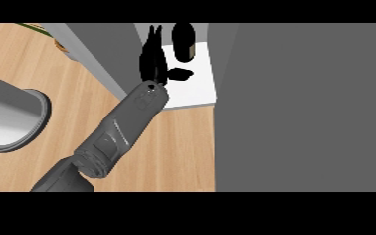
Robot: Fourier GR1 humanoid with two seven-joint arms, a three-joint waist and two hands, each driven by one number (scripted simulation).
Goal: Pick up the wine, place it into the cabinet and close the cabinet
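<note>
The wine bottle [183, 39], dark with a tan patch low on its side, stands on the white shelf [197, 87] inside the open cabinet. My left hand [153, 59] reaches into the cabinet just left of the bottle. Its fingers are straight and point inward, and its thumb [180, 73] sticks out to the right below the bottle. A narrow gap separates hand and bottle, and the hand holds nothing. The grey cabinet door [99, 55] stands open to the left of my forearm. My right hand does not show.
A broad grey cabinet panel [294, 109] fills the right side of the view. A round grey bin stands on the wooden floor [176, 149] at the left edge. Small greenish items [35, 28] peek out behind the door.
</note>
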